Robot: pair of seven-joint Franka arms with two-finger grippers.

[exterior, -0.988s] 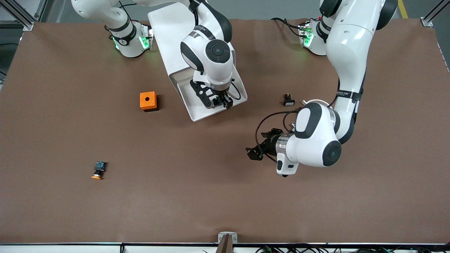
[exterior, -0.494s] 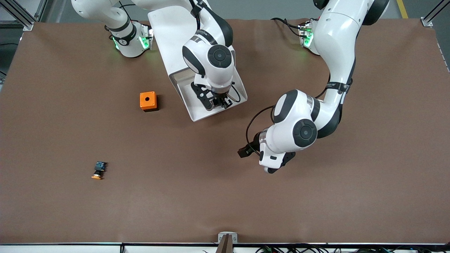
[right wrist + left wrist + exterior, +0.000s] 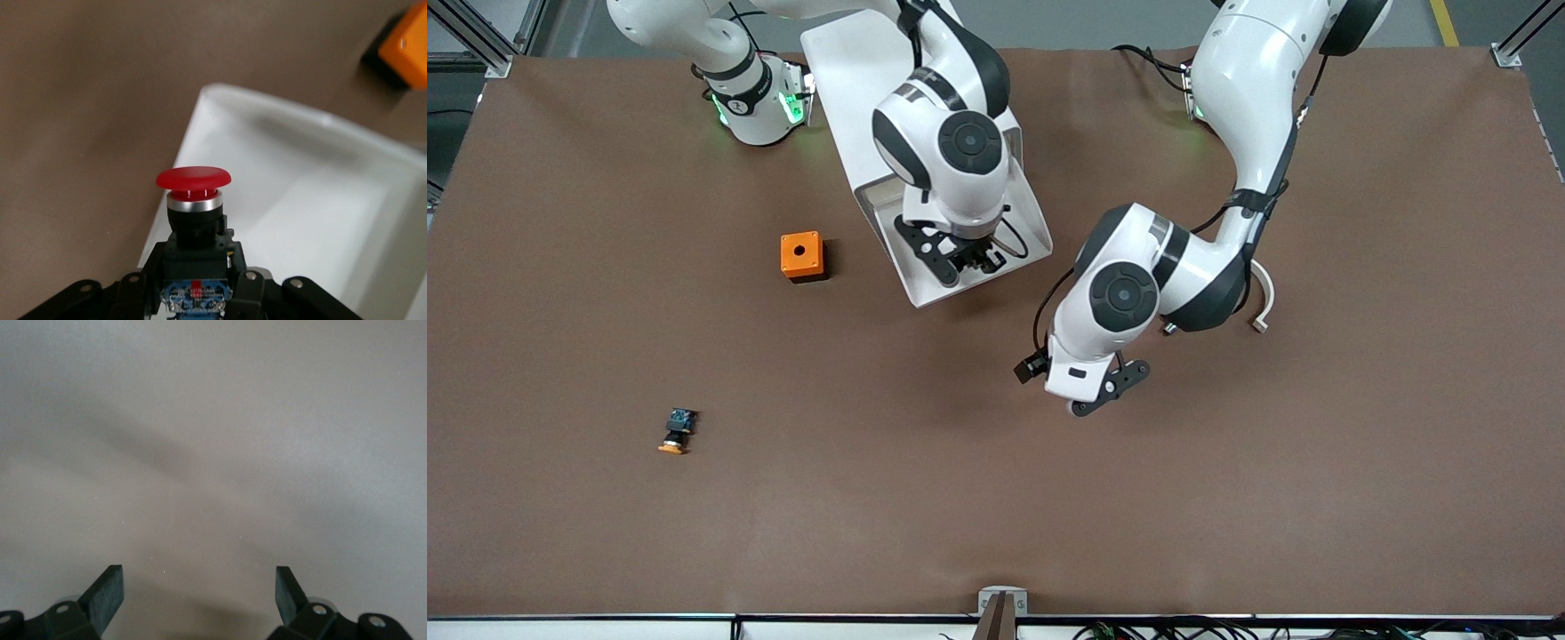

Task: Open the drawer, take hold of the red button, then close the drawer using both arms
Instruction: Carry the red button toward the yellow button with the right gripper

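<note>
Two arms over the bench (image 3: 1227,498). Right hand (image 3: 969,260) is over the open drawer (image 3: 925,284), which sticks out of the white cabinet (image 3: 845,62) toward the front camera. Right wrist view shows that hand clamped on the button (image 3: 194,200): black body pinched between the fingers (image 3: 250,293), red cap pointing away from the wrist, bluish-green rear end tucked in at the palm. Button is lifted clear of the drawer tray, with the drawer's pale front edge (image 3: 167,207) and the brown bench below it. Left hand (image 3: 1080,391) hangs above bare bench, nearer the front camera than the drawer and toward the left arm's end of the bench; left wrist view shows its fingers (image 3: 107,593) spread wide with nothing between them, only bench surface underneath. Orange box with a round hole (image 3: 801,255) sits beside the drawer toward the right arm's end. Orange-capped button (image 3: 676,431) lies on its side well apart from everything, nearer the front camera, also toward the right arm's end.
</note>
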